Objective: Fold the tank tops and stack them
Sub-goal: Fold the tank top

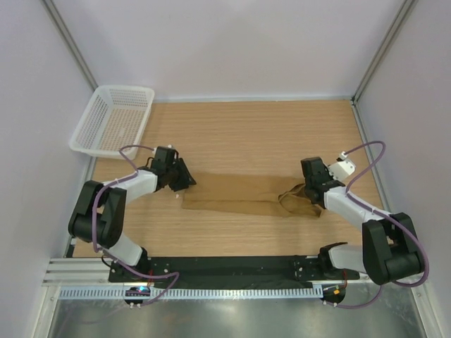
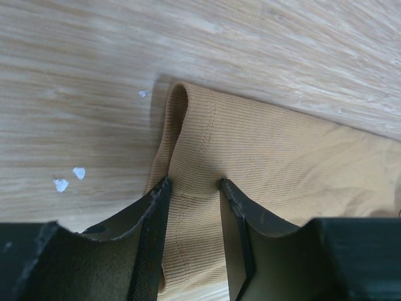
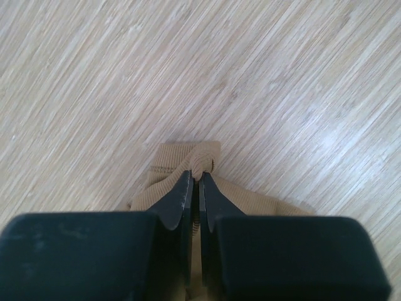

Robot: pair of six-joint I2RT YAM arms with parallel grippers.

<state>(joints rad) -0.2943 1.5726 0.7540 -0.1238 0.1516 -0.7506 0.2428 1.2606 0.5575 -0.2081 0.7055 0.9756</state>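
The tan-brown tank top (image 1: pixel 236 193) lies flattened in a long strip across the middle of the table, with its straps bunched at the right end. My left gripper (image 1: pixel 184 182) is at the top's left end. In the left wrist view my left gripper (image 2: pixel 193 188) is open, its jaws standing either side of the ribbed hem of the top (image 2: pixel 263 150). My right gripper (image 1: pixel 311 189) is at the bunched right end. In the right wrist view my right gripper (image 3: pixel 198 179) is shut on a pinched fold of the top (image 3: pixel 172 160).
A white mesh basket (image 1: pixel 113 120) stands at the back left corner, tilted against the wall. Small white scraps (image 2: pixel 78 172) lie on the wood left of the hem. Side walls enclose the table on both sides.
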